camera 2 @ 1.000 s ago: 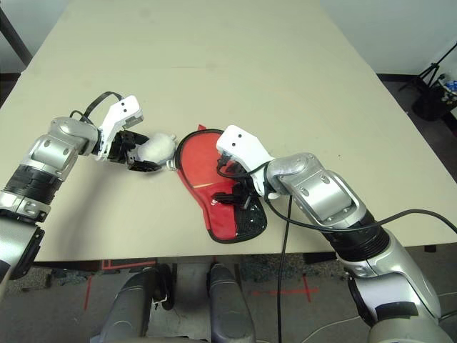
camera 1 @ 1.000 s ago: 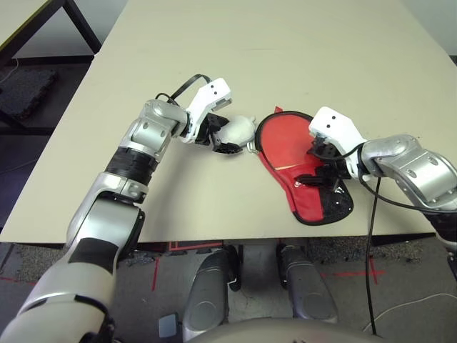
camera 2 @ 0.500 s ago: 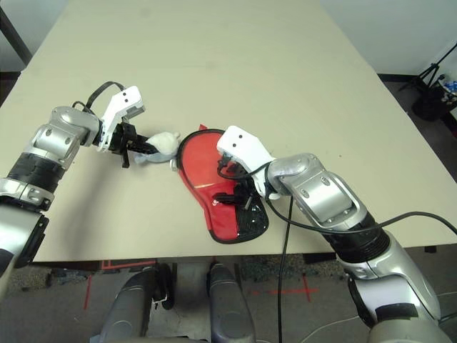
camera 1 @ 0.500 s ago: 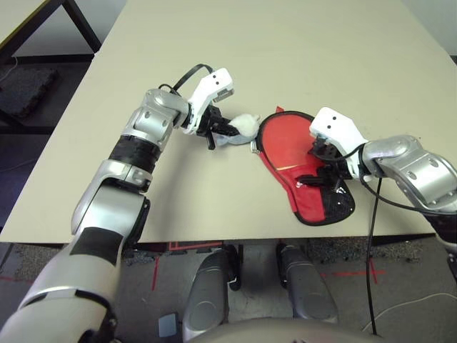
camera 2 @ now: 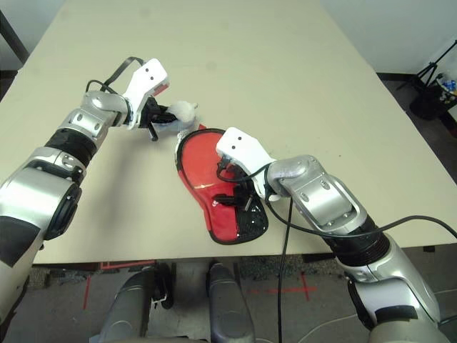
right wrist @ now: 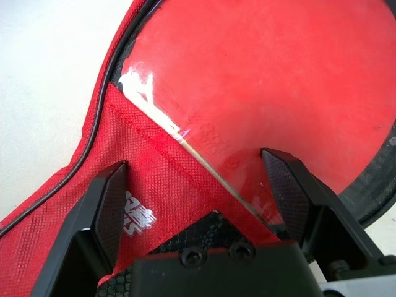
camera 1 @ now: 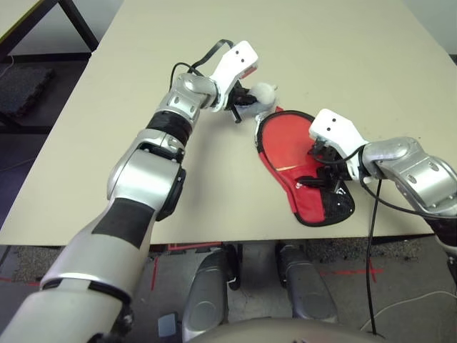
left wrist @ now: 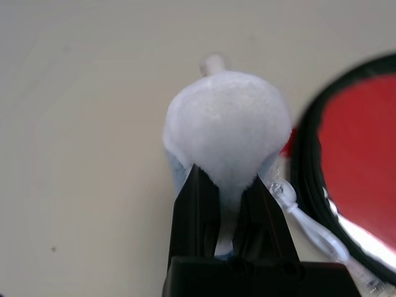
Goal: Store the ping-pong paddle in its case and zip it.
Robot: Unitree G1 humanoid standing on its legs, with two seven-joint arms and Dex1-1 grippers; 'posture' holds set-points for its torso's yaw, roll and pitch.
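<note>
Our left tool [left wrist: 230,204] is clenched on the fluffy white ball [left wrist: 226,127], which we judge to be the pull on the zipper, since a thin clear strap runs from it toward the black zipper edge of the case [camera 1: 314,204]. The case lies flat near the front edge of the worktop [camera 1: 343,64], round end pointing away from us, and the ping-pong paddle [right wrist: 247,80] sits inside it: its red face shows through the clear window of the round part while the red fabric flap covers the lower portion and the handle. Our right tool [right wrist: 198,192] rests on the flap with its fingers spread wide, one on either side of the fold, gripping nothing. We judge the paddle to be stowed and the zipping to be the step in hand. To do it well, we should keep the right tool down on the fabric so the case cannot slide or lift, then draw the ball along the curve of the zipper edge, not straight outward, keeping the strap low and taut. The risks we see are the soft ball slipping from the grip and the lining catching in the teeth.
</note>
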